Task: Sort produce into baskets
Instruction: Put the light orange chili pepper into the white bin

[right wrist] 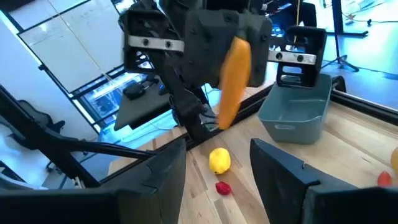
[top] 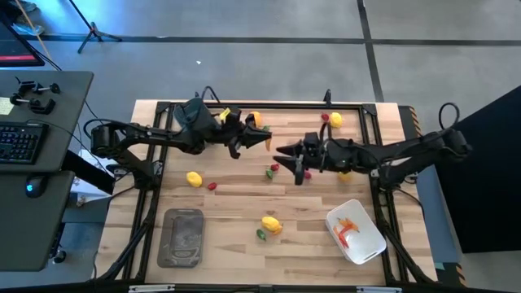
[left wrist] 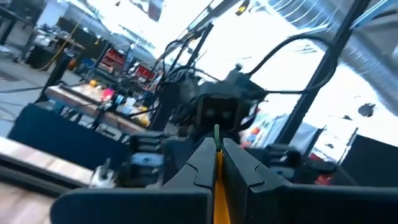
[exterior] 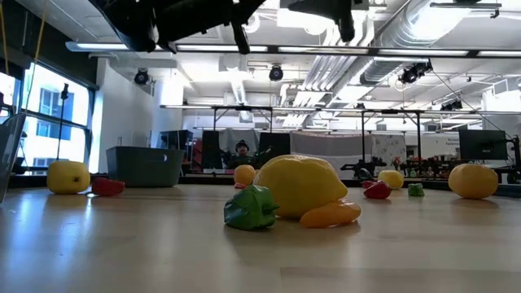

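Near right, white tub [top: 368, 242] already holds orange sticks; mid-table and in the air, left gripper [left wrist: 217, 148] is clenched on an orange stick [right wrist: 233, 81], facing the spread-fingered, empty right gripper [right wrist: 217, 148]: looks like a handover, needing the right to close on it.

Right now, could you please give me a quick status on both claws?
Left claw shut on carrot, mid-table. Right claw open, facing it. Nothing between.

High view looks straight down on the table [top: 244, 203]. Low view sits at tabletop level, close to a lemon [exterior: 301, 185]. Both wrist views face each other above that table.
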